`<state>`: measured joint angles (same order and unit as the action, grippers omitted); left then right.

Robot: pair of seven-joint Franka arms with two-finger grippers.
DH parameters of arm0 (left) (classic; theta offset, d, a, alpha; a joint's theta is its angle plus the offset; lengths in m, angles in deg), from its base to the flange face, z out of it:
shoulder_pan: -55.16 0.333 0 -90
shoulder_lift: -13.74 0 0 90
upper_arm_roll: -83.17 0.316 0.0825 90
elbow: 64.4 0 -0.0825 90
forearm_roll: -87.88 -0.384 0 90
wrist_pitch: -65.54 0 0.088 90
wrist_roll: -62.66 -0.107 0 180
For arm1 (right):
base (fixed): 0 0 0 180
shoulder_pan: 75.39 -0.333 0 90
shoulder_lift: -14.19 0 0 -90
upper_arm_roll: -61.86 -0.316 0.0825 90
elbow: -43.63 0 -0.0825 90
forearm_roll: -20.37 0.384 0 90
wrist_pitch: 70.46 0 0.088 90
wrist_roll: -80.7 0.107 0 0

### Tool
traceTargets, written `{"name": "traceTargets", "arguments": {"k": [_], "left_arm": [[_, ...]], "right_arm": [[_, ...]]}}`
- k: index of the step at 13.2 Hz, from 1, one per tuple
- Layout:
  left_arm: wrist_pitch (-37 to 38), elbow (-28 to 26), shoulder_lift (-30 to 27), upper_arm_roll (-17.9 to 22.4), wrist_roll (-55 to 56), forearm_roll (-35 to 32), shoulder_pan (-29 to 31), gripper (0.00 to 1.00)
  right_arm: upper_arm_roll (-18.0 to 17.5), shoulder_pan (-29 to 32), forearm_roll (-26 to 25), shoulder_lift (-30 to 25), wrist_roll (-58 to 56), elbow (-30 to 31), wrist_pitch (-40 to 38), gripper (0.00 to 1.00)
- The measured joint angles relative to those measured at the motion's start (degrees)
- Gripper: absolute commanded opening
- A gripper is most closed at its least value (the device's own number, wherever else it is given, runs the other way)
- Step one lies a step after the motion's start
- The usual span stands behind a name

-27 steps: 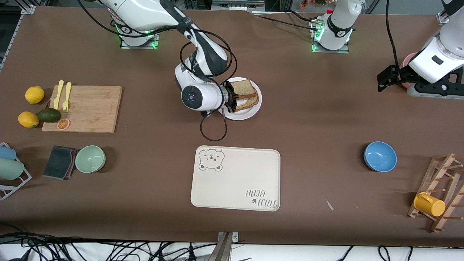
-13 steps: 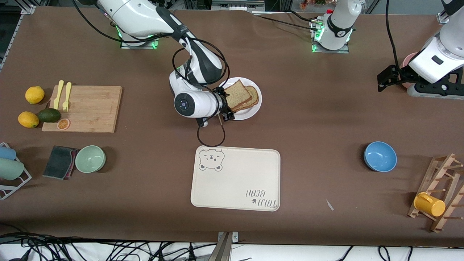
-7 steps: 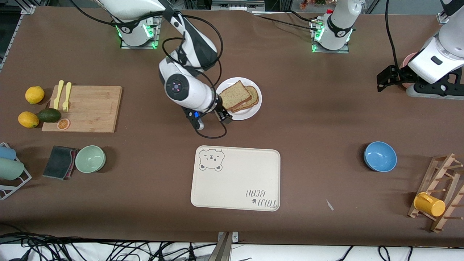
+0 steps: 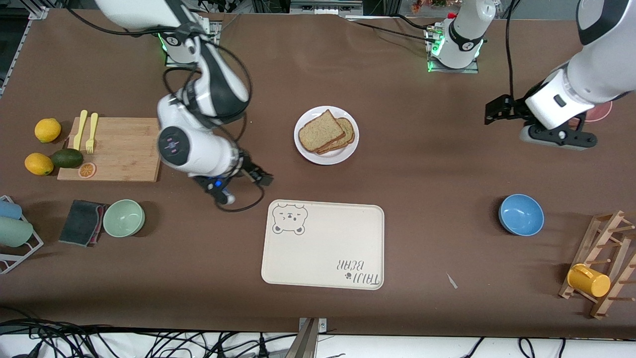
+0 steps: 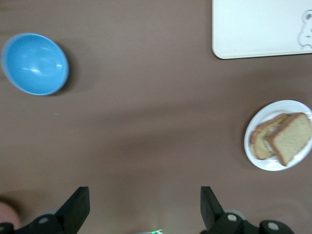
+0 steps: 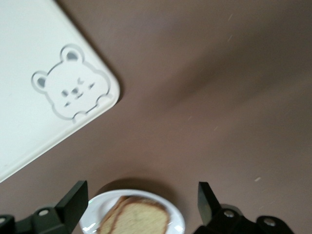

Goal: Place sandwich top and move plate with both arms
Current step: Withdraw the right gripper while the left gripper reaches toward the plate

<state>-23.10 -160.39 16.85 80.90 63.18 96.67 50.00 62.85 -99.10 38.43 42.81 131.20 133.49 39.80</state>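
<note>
The white plate (image 4: pixel 303 147) sits mid-table, farther from the front camera than the tray. The sandwich top (image 4: pixel 320 131) lies on it, flat over a second slice that peeks out beneath. My right gripper (image 4: pixel 258 175) hangs open and empty over bare table between the cutting board and the tray, apart from the plate. In the right wrist view the plate (image 6: pixel 97 209) and sandwich top (image 6: pixel 141 219) show between the open right gripper (image 6: pixel 141 195). My left gripper (image 4: pixel 494 112) is open and empty over bare table toward the left arm's end. The left wrist view shows the plate (image 5: pixel 253 146) well off from the left gripper (image 5: pixel 145 209).
The cream bear tray (image 4: pixel 323 243) lies nearer the front camera than the plate. A cutting board (image 4: pixel 124 149) with forks, lemons, an avocado, a green bowl (image 4: pixel 123 217) and a sponge are at the right arm's end. A blue bowl (image 4: pixel 520 214) and a rack with a yellow mug (image 4: pixel 589 280) are at the left arm's end.
My right gripper has let go of the sandwich top on the plate and drawn away toward the cutting board and tray. The left arm has shifted a little toward the plate.
</note>
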Motion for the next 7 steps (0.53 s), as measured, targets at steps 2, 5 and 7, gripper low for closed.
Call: {"name": "traceTargets", "arguments": {"k": [2, 5, 7], "left_arm": [[0.02, -0.01, 3.50, -0.02, 0.00, 6.14, -0.01, 1.00], [-1.04, 0.06, 10.17, -0.31, -0.36, 11.13, -1.45, 1.00], [-3.86, 0.13, 14.46, -1.09, -0.42, 12.11, -5.39, 1.00]], "right_arm": [[4.75, 0.42, -0.01, -1.37, -9.73, -0.14, -5.75, 0.99], [9.97, 0.47, -0.90, -4.35, -17.10, -0.22, -11.19, 0.99], [10.73, 0.43, -3.66, -6.63, -19.35, -0.32, -12.73, 0.99]]}}
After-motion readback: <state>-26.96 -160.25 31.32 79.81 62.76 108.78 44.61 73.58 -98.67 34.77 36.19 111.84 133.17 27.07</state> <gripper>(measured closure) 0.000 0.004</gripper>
